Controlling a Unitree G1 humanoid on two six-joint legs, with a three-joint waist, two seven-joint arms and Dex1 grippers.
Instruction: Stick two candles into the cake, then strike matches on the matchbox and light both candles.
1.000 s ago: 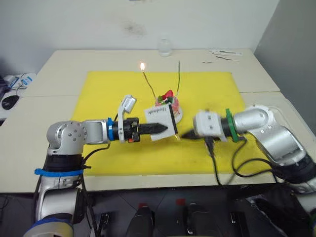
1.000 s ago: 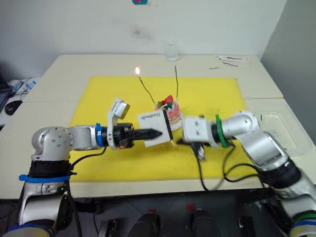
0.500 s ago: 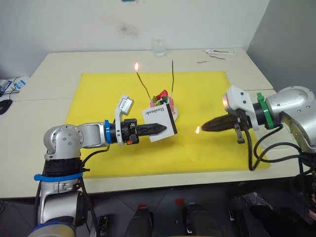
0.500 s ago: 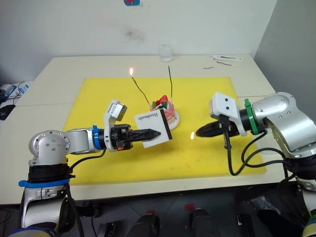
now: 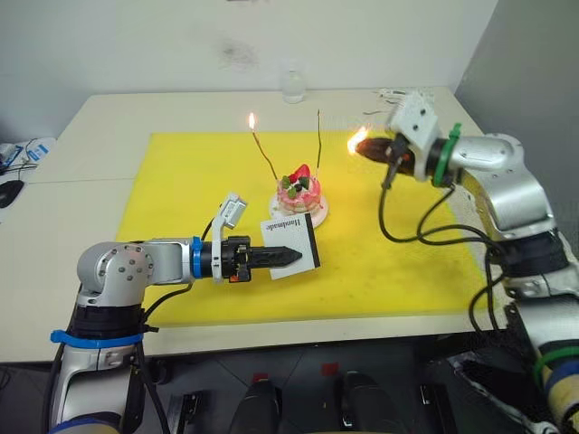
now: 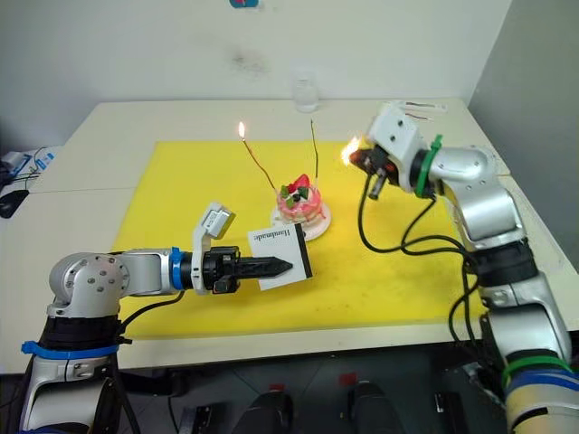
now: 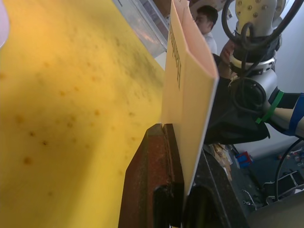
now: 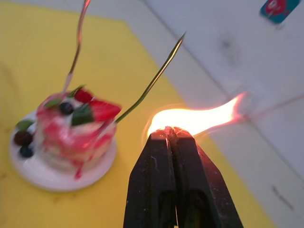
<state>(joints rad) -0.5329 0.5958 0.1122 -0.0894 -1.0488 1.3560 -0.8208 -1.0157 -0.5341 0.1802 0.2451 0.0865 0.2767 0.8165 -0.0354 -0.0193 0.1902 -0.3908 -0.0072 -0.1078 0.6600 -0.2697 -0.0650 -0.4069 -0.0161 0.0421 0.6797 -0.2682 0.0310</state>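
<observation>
Right gripper (image 8: 172, 133) pinched on a burning match (image 5: 359, 142) beside the unlit candle (image 5: 320, 137), left gripper (image 5: 291, 256) clamping the matchbox (image 5: 289, 246) (upright) near the cake (image 5: 299, 190)

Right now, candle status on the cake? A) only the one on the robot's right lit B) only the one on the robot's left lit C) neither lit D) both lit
B: the left candle carries a flame at its tip, while the right candle on the cake has a dark, unlit tip; the right hand holds a burning match just beside it.
</observation>
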